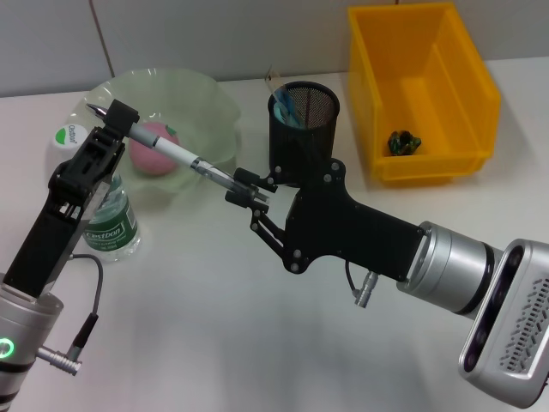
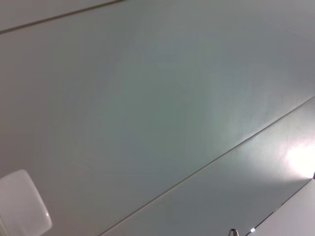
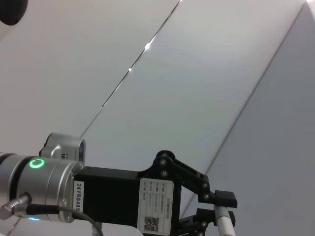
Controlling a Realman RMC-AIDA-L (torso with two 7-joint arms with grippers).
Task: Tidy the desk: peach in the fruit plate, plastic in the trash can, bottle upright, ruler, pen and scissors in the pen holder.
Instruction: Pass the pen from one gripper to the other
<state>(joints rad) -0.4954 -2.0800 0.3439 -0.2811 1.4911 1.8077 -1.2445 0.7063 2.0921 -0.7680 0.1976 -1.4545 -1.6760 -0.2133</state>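
Both my hands are gripping one pen in the air above the surface.

My left hand point(image 1: 116, 120) is clenching the pen point(image 1: 171, 153) near its silver tip, and my right hand point(image 1: 247, 189) is pinching the other end, so the pen is hanging slanted between them, in front of the fruit plate point(image 1: 214, 107) and beside the black mesh pen holder point(image 1: 304, 129). The peach point(image 1: 154, 150) is lying in the pale green fruit plate, partly behind the pen. The bottle point(image 1: 110, 219) is standing upright on the surface point(image 1: 189, 326) just beside my left arm. The yellow bin point(image 1: 425, 90) is sitting well apart at the right, with a small dark crumpled piece point(image 1: 403, 142) in it. The pen holder is already holding some blue-handled things point(image 1: 286, 105).
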